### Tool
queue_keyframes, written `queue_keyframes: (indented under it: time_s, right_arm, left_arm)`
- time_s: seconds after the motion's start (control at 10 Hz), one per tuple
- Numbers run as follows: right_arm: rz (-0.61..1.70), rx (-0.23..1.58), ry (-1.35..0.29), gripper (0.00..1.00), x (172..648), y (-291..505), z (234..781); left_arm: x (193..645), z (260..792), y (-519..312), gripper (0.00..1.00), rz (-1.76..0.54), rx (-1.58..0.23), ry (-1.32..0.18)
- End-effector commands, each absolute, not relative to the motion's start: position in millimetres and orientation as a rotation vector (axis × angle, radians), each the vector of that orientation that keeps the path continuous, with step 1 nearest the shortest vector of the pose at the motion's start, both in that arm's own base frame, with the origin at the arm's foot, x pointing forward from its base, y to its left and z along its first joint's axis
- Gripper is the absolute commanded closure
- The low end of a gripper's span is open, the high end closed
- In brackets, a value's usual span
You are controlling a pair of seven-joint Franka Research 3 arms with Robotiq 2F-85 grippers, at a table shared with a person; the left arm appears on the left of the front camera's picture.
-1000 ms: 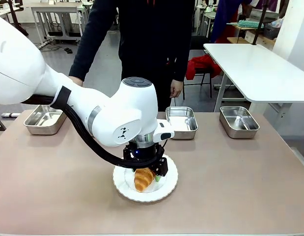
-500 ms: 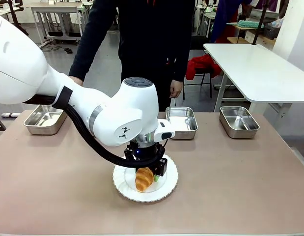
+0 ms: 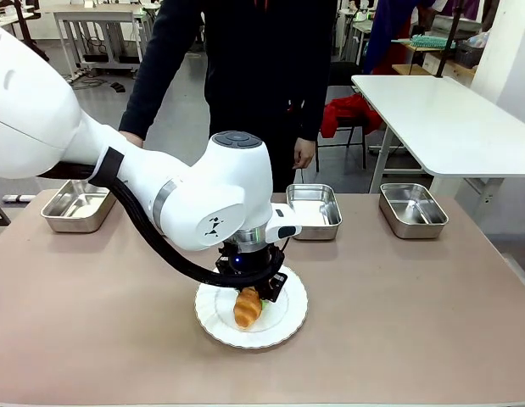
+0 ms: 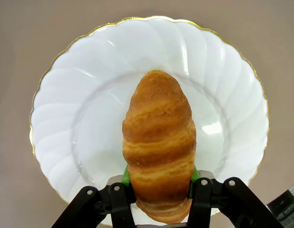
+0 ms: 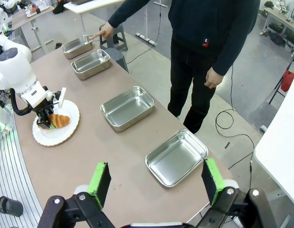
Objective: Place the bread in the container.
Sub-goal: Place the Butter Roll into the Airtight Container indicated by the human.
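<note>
**Now the left gripper has the bread pinched on the plate**

Right over the middle of the table, the left gripper (image 3: 249, 298) is down on the white plate (image 3: 292, 318), its jaws closed onto the bread (image 3: 247, 308); from the left wrist camera the green pads (image 4: 126, 175) press into both flanks of the bread (image 4: 159, 142) near its closer end, the far tapered tip pointing out across the scalloped, gold-edged plate (image 4: 66, 123); whether the roll is touching the plate or just off it, I cannot tell. Over on the other side, the right gripper (image 5: 156, 183) hangs high above the table with its jaws spread wide, nothing between them; from up there you see four steel pans in a row along the far edge, and the person's hand (image 5: 104, 32) points a finger at the container (image 5: 76, 46), the last pan of the row, farthest from that camera; in the front view that container (image 3: 75, 206) sits at the table's far left corner, well apart from the plate, with two more pans (image 3: 313, 210) visible to the right of it; the person stands behind the table in dark clothes.
</note>
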State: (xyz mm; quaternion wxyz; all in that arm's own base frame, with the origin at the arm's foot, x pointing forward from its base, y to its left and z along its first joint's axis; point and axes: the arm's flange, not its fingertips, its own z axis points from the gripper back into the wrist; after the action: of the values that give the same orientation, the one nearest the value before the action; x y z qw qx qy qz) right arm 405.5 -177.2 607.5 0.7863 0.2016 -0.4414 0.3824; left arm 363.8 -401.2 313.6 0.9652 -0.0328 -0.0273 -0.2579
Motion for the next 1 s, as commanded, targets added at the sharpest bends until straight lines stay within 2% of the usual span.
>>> queue_keyframes:
  time_s: [0.0,0.1,0.2,0.6,0.9]
  right_arm:
    - [0.828,0.439,-0.968,0.0,405,-176,608]
    - [0.828,0.439,-0.968,0.0,405,-176,608]
    - [0.828,0.439,-0.968,0.0,405,-176,608]
    - [0.828,0.439,-0.968,0.0,405,-176,608]
    - [0.828,0.439,-0.968,0.0,405,-176,608]
  left_arm:
    - [362,311,-402,0.58,-0.529,-0.064,-0.053]
    - [364,314,-401,0.51,-0.522,-0.066,-0.055]
    - [363,335,-399,0.57,-0.569,-0.062,-0.081]
    - [378,443,-341,0.57,-0.502,-0.142,-0.225]
    - [404,536,-257,0.57,-0.431,-0.106,-0.301]
